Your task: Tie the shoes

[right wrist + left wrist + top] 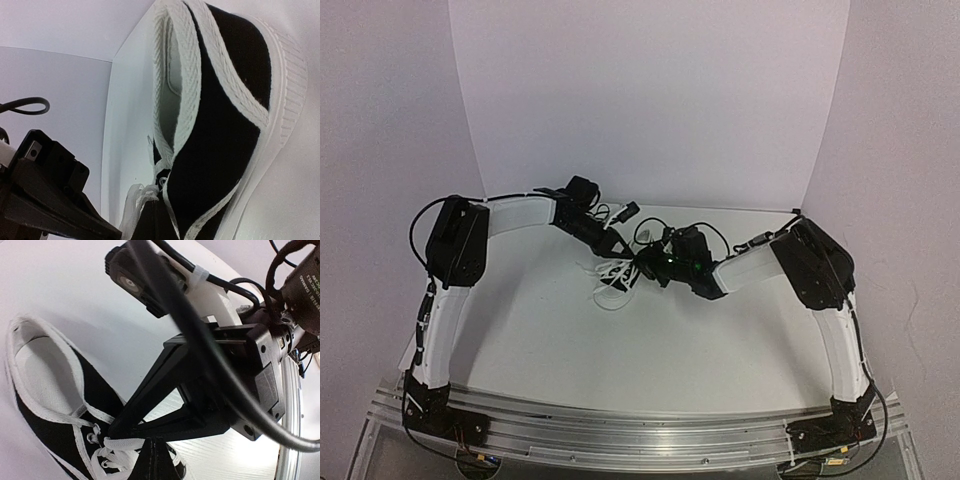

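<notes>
Black canvas sneaker with white rubber sole (617, 281) is set mid white counter (720, 335). Left claw (154, 456) and right claw (116, 428) are pressed together at the white laces (122, 444); a pinch cannot be confirmed. Risks: lace slipped loose, crowded claws knocked together, shoe dragged.

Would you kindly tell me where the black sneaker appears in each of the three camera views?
Top external: the sneaker sits at the picture's centre, mostly hidden by the arms.
Left wrist: the sneaker lies lower left, its opening uppermost.
Right wrist: the sneaker fills centre and right, sole rightmost.
Shared landmark: the white laces.
</notes>
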Tool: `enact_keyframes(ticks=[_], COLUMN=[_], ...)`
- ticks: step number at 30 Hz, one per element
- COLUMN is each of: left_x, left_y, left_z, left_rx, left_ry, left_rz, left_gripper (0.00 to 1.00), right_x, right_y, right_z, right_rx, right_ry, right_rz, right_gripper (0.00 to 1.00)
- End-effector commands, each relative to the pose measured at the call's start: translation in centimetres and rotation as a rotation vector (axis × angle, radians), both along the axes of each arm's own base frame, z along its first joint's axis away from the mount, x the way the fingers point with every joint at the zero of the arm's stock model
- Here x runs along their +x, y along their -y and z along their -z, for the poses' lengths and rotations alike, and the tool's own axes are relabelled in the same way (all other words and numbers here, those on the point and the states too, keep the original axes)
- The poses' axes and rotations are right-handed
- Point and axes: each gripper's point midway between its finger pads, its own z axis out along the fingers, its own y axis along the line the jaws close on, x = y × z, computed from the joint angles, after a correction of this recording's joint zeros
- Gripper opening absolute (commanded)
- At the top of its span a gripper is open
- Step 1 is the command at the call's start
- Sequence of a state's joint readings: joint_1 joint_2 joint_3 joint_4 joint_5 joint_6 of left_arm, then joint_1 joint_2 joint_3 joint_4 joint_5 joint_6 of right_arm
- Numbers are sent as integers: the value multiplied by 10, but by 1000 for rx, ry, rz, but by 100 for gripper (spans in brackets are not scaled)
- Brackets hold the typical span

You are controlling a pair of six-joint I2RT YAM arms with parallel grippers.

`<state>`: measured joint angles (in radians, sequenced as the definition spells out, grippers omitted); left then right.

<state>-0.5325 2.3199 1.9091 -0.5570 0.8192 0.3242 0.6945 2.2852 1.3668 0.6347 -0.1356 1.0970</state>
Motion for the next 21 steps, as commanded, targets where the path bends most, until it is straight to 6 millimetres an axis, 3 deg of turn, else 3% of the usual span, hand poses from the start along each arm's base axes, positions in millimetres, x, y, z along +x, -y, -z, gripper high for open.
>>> enact_keyframes(ticks=[1, 6, 15, 21], left_x=[11, 16, 11, 29], left_y=[4, 1, -5, -12], left_z=[-33, -33, -27, -36], left_rx=[-68, -60, -66, -113], left_ry=[36, 53, -6, -53], left_rz=[-15, -23, -18, -91], left_gripper=[0, 0, 0, 0], right_x=[5, 1, 12, 5], right_y=[-3, 1, -9, -16], right_z=[-27, -27, -23, -20], right_rx=[60, 69, 86, 106], right_ry=[109, 94, 113, 80], right_rz=[-22, -12, -15, -42], right_gripper=[0, 0, 0, 0])
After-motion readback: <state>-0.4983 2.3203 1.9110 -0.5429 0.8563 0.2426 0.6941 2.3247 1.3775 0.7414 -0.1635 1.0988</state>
